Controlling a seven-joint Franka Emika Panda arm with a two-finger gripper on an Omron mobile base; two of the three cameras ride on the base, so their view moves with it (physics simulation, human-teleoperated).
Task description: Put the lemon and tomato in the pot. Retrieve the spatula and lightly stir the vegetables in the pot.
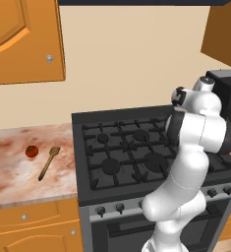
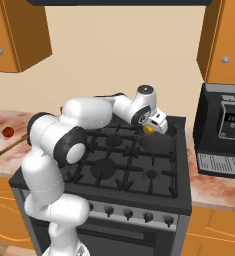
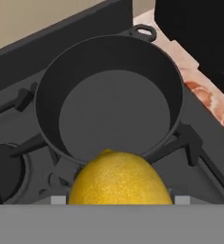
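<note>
Yellow lemon (image 3: 119,177) sits right in the gripper (image 2: 150,129), jaws clamped on its sides, and from the hand view it hangs just short of the pot (image 3: 108,95), near the rim's closest edge. From the right base view the fruit (image 2: 148,130) shows under the hand, above the stove (image 2: 139,165) at its back right burner, where the pot (image 2: 161,142) stands. Pot is empty, nothing inside yet.

Out on the left counter (image 1: 18,162), well apart from all this, the tomato (image 1: 32,151) waits, with the spatula (image 1: 49,163) lying just beside it, head toward the wall.

Risk from here, as I judge it: the lemon looks to be over the rim line and not over the pot's middle. Let go now and it could strike the rim, bounce and roll off across the grates. A round fruit rolls easily, so a drop from height could also send it skipping out of that shallow pot. Better to carry it on over the centre and lower before opening. Another worry: the pot could be nudged on its burner if the hand dips too far.
</note>
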